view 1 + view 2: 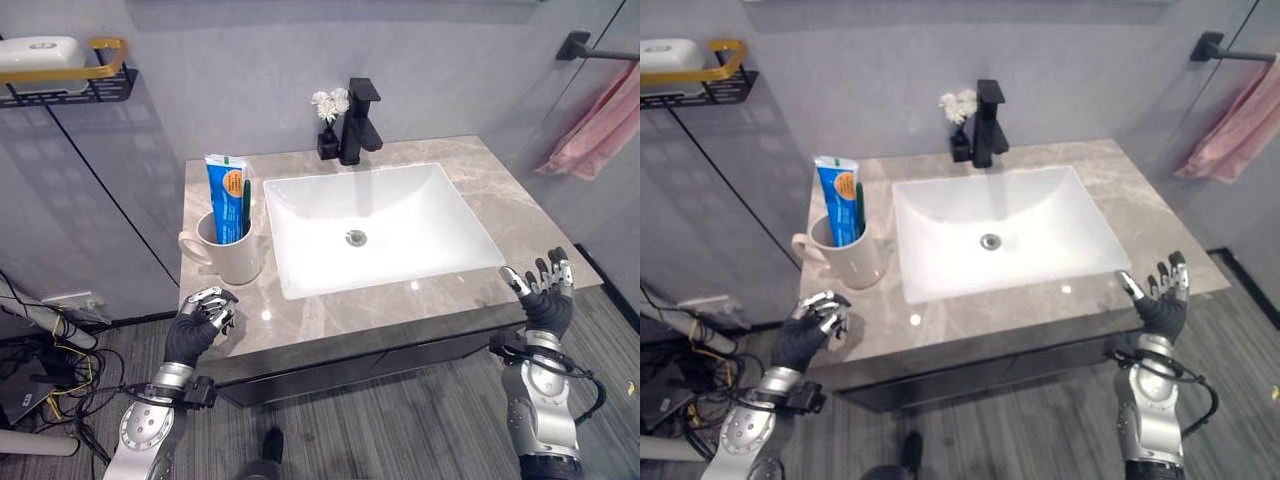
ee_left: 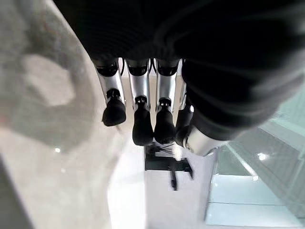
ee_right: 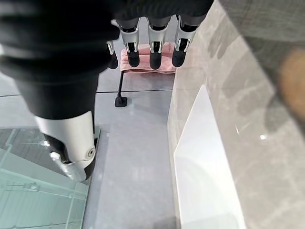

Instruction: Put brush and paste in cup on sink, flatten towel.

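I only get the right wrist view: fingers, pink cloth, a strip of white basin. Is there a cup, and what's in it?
Observer: Yes, a cream ceramic mug stands on the marble counter left of the white basin, holding a blue toothpaste tube and a green toothbrush.
Operator: And the other hand?
Observer: The left hand sits at the counter's front edge near the mug, fingers curled, empty.
Operator: Behind the basin?
Observer: A black faucet beside a small black vase of white flowers.
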`<state>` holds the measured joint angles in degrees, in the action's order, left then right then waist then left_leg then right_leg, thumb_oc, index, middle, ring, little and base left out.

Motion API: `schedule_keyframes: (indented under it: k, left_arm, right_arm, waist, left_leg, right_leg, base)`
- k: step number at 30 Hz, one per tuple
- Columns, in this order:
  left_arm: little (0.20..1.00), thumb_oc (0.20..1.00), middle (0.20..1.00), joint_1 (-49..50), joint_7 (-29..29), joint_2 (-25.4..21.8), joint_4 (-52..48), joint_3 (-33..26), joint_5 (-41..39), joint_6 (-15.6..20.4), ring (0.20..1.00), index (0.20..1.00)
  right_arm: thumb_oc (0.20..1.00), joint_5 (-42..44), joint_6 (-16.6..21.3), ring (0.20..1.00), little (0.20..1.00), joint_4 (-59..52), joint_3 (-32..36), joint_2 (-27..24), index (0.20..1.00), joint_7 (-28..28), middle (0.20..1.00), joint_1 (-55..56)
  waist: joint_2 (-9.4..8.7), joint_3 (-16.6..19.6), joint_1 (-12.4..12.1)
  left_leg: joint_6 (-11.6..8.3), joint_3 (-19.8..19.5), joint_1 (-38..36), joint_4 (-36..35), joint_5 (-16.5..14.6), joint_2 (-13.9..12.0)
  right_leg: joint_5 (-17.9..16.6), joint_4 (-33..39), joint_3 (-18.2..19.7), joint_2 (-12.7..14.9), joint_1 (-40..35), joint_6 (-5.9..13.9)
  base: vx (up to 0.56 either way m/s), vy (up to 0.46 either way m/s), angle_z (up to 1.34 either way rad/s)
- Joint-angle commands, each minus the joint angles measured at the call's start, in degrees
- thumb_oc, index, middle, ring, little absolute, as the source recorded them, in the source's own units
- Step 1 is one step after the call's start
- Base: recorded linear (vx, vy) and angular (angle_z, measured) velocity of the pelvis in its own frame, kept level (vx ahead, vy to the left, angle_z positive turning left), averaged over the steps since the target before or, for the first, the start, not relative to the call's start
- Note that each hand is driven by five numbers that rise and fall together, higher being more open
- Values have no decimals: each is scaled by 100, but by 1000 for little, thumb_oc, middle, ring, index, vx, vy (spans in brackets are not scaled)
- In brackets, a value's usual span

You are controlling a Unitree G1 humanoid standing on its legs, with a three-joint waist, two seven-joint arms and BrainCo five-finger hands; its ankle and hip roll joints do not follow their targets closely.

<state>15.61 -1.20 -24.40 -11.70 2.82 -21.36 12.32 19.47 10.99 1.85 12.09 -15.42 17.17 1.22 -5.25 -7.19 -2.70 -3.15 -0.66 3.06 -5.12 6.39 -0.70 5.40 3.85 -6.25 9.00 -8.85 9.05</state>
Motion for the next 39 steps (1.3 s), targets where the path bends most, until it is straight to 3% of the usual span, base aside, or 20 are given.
schedule_keyframes:
  k: [1,16,28,39]
  left_arm:
    - [200,200,200,-293,184,-77,-45,-175,180,220,200,200]
    - [200,200,200,-1067,458,-60,634,67,486,179,200,200]
    - [200,200,200,-1146,797,-16,763,-206,726,198,200,200]
    - [200,200,200,-845,722,88,576,-273,712,185,200,200]
  right_arm:
    - [1000,38,223,1000,1000,-83,134,-170,1000,-47,1000,-389]
    - [1000,60,185,1000,1000,-7,-54,-125,1000,-68,1000,-510]
    - [1000,-8,169,1000,1000,24,-20,-84,1000,-53,1000,-460]
    - [1000,-18,156,1000,1000,8,14,-31,1000,-42,1000,-431]
  waist:
    - [-49,214,-18]
    - [-89,240,197]
    - [-53,278,253]
    - [-7,279,208]
  left_leg:
    - [-44,-92,44,551,-1081,-303]
    - [-22,119,4,437,-1094,-323]
    - [-20,200,-144,367,-1134,-325]
    - [-39,187,-287,308,-1153,-335]
  right_leg:
    - [37,-183,-140,33,494,190]
    - [-56,-102,2,66,644,227]
    - [-61,-53,3,80,572,235]
    - [-21,-27,-97,85,417,212]
  base:
    - [-2,31,-13]
    - [9,24,-11]
    - [15,10,-4]
    - [0,0,0]
